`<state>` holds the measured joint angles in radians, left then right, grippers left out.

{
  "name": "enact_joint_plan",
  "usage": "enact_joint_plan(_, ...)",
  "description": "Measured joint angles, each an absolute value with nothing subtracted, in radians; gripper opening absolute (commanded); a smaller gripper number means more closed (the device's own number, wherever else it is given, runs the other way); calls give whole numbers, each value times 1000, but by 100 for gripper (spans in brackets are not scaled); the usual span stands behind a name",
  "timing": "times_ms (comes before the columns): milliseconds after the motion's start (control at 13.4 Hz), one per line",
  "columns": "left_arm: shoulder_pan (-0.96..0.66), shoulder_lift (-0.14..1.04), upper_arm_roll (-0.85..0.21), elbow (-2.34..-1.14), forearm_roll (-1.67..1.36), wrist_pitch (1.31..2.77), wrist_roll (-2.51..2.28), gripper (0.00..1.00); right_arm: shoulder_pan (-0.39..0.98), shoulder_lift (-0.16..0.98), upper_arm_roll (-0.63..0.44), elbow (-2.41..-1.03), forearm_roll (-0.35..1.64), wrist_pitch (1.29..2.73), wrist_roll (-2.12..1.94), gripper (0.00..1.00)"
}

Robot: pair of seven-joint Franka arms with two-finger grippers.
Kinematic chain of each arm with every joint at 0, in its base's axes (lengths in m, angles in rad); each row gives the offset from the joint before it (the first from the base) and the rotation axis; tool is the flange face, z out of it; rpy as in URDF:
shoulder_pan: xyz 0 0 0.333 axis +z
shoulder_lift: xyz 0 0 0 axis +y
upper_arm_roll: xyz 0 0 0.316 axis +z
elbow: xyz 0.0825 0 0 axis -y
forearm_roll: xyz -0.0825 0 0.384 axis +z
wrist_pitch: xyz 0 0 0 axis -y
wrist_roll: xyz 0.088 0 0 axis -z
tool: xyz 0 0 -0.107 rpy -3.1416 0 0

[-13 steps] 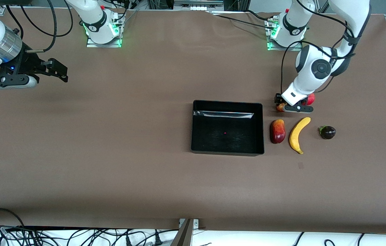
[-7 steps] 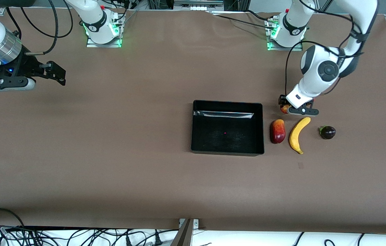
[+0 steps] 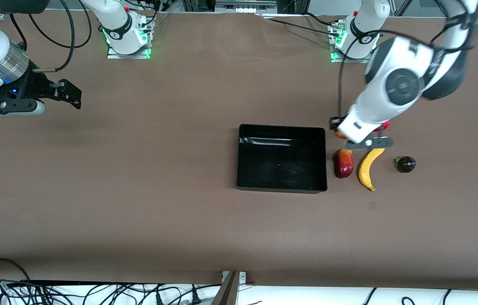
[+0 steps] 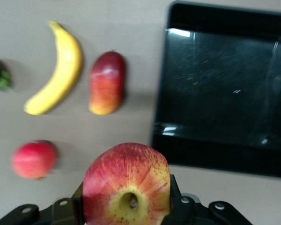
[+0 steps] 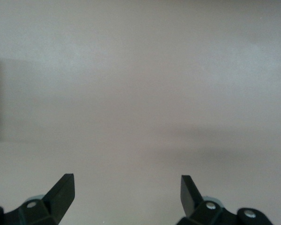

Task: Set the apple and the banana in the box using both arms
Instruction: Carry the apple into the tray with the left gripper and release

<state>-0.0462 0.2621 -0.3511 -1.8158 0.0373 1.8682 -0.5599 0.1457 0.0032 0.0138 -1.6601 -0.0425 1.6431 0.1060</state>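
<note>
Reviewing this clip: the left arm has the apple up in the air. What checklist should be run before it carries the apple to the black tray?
1. Left tool shut on the small round red-yellow apple: ok.
2. Apple lifted off the brown table: ok.
3. Shallow black plastic box holds no fruit: ok.
4. Long yellow banana on the table, out of the box: ok.
5. Right tool open, waiting over its end of the table: ok.

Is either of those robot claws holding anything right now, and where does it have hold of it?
The left gripper holds the apple by its two sides, stem dimple facing the wrist camera. The right gripper is open and holds nothing.
</note>
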Motion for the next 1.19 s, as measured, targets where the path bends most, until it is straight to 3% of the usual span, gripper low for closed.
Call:
enact_joint_plan(447, -169, 564, -355, -1787, 143, 2088, -793, 3, 140, 5, 13, -1658, -35, 1644, 107, 100)
enact_joint_plan(521, -171, 594, -356, -1791, 165, 2127, -812, 61, 140, 5, 13, -1658, -35, 1644, 107, 100)
enact_joint_plan(596, -171, 617, -355, -1799, 173, 2163, -822, 100, 140, 5, 13, -1658, -34, 1644, 107, 100)
enact_joint_plan(894, -168, 609, -355, -1795, 176, 2163, -861, 100, 140, 5, 13, -1658, -29, 1644, 107, 100)
enact_joint_plan(1191, -99, 487, -342, -1686, 184, 1919, -755, 100, 140, 5, 13, -1657, -28, 1645, 107, 100)
